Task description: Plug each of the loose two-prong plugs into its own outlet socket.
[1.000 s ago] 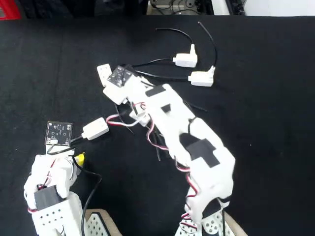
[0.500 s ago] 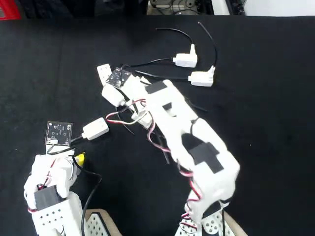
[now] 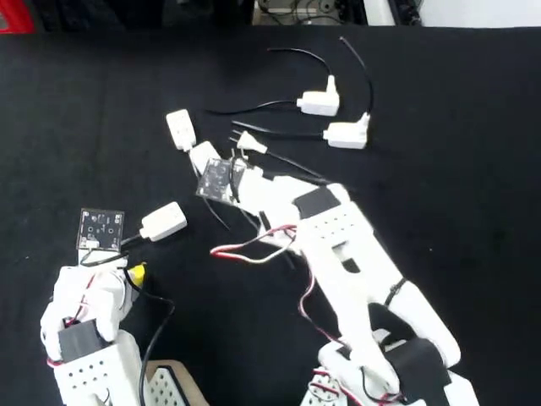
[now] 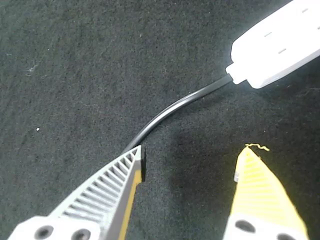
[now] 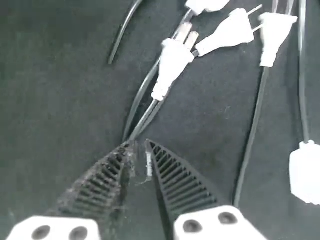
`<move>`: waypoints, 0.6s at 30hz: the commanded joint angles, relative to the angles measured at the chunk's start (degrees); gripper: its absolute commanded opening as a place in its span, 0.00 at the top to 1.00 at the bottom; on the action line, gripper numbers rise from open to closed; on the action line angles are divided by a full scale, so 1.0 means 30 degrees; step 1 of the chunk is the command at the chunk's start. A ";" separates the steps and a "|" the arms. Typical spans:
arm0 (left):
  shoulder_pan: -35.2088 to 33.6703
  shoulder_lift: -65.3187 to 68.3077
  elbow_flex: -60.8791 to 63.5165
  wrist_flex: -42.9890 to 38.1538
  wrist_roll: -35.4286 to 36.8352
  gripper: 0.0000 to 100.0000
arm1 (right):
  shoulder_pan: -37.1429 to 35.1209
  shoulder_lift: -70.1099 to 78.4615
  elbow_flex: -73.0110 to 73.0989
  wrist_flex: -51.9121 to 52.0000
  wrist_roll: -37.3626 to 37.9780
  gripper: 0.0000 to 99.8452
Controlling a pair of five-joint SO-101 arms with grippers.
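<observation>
While right arm (image 3: 338, 245) is nearer the loose plug (image 3: 247, 144) on the bench (image 3: 456, 186), left fingers (image 4: 260, 185) sit spread, socket (image 4: 280, 45) ahead, and right fingers (image 5: 175, 175), nearly together, seem to pinch the cord (image 5: 144, 116) w/ nearest plug (image 5: 172, 65) just ahead, long axis inline, prongs away.

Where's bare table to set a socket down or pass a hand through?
Bare table lies right of the two far sockets, and far left beyond the small socket. Crowded: the middle, where plug, cables and the right end effector meet.
</observation>
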 commanded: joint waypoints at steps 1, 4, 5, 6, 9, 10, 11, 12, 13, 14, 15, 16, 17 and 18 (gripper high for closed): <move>-0.0132 -0.0088 -0.0132 0.0059 -0.0234 0.70 | 0.0527 0.0161 -0.0542 -0.0264 -0.0029 0.98; -0.0132 -0.0088 -0.0132 0.0059 -0.0234 0.70 | 0.0147 0.1597 -0.1626 -0.1260 -0.3429 0.95; -0.0132 -0.0088 -0.0132 0.0059 -0.0234 0.70 | -0.0029 0.2095 -0.1832 -0.1758 -0.4484 0.92; -0.0132 -0.0088 -0.0132 0.0059 -0.0234 0.70 | -0.0234 0.2593 -0.1949 -0.2168 -0.5245 0.90; -0.0132 -0.0088 -0.0132 0.0059 -0.0234 0.70 | -0.1026 0.3736 -0.2007 -0.3311 -0.6007 0.85; -0.0132 -0.0088 -0.0132 0.0059 -0.0234 0.70 | -0.1201 0.4088 -0.2007 -0.3634 -0.5949 0.85; -0.0132 -0.0088 -0.0132 0.0059 -0.0234 0.70 | -0.1377 0.4469 -0.2037 -0.3956 -0.5890 0.85; -0.0132 -0.0088 -0.0132 0.0059 -0.0234 0.70 | -0.1524 0.4762 -0.1978 -0.4513 -0.5568 0.85; -0.0132 -0.0088 -0.0132 0.0059 -0.0234 0.70 | -0.1582 0.5114 -0.1949 -0.5128 -0.5304 0.85; -0.0132 -0.0088 -0.0132 0.0059 -0.0234 0.70 | -0.1524 0.5524 -0.2007 -0.5832 -0.5158 0.85; -0.0132 -0.0088 -0.0132 0.0059 -0.0234 0.70 | -0.1465 0.5993 -0.2095 -0.6476 -0.5158 0.85; -0.0132 -0.0088 -0.0132 0.0059 -0.0234 0.70 | -0.1319 0.6549 -0.2330 -0.6886 -0.5158 0.85; -0.0132 -0.0088 -0.0132 0.0059 -0.0234 0.70 | -0.1231 0.7106 -0.2623 -0.6974 -0.5158 0.85; -0.0132 -0.0088 -0.0132 0.0059 -0.0234 0.70 | -0.1201 0.7722 -0.3062 -0.6974 -0.5158 0.85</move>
